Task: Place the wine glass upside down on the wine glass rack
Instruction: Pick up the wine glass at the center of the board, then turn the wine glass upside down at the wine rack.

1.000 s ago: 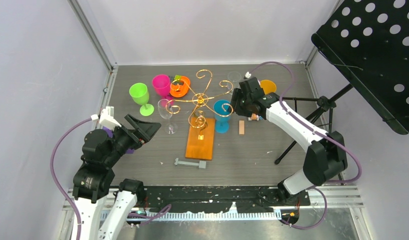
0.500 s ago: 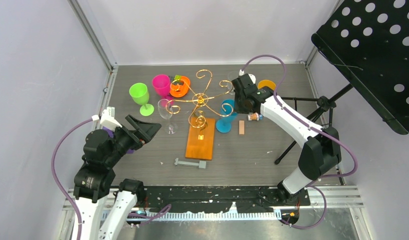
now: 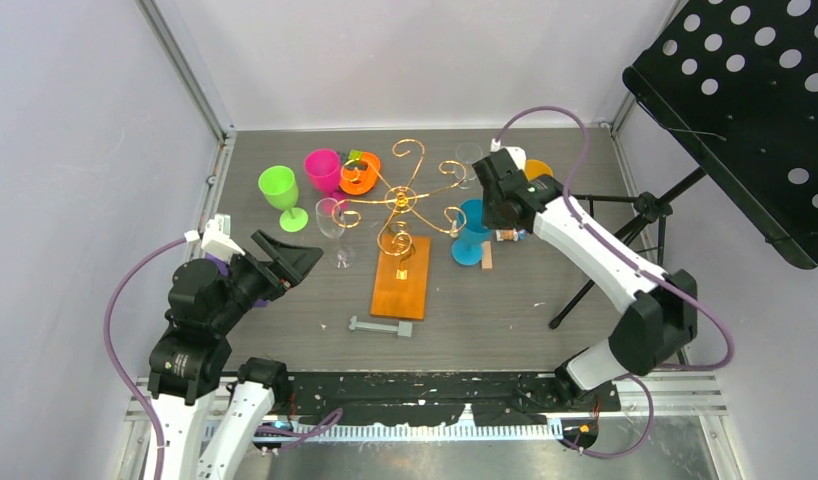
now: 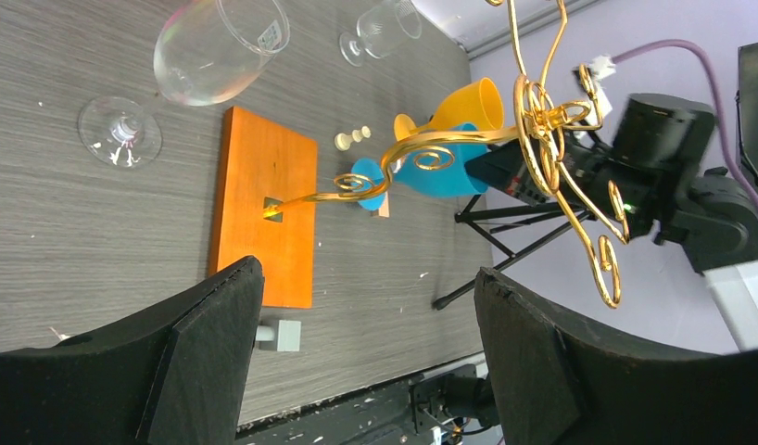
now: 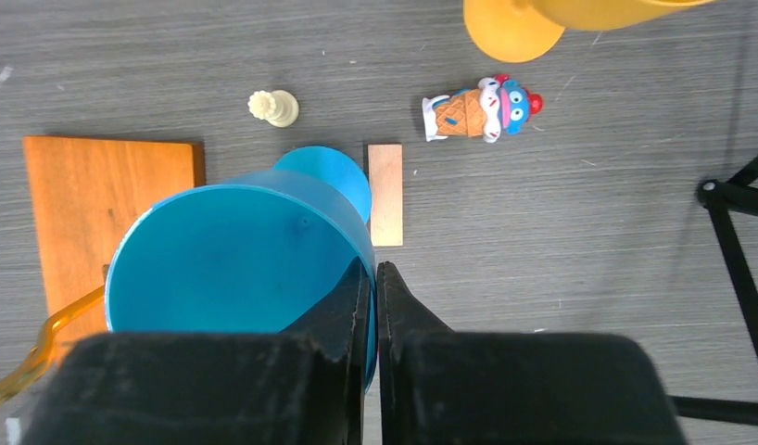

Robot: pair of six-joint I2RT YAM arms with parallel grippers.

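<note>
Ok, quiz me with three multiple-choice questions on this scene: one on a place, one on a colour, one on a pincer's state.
1. In the top view, the green glass stands: A) left of the wine glass rack; B) on the rack's orange base; C) hanging from the rack.
2. The wine glass in the right pincer is: A) pink; B) green; C) blue.
3. The left pincer is: A) shut on a glass; B) open, holding nothing; C) shut on the rack.
Answers: 1 A, it stands apart from the scrolls, to their left. 2 C, the pincer clamps a blue rim. 3 B, its jaws stand wide apart.
</note>
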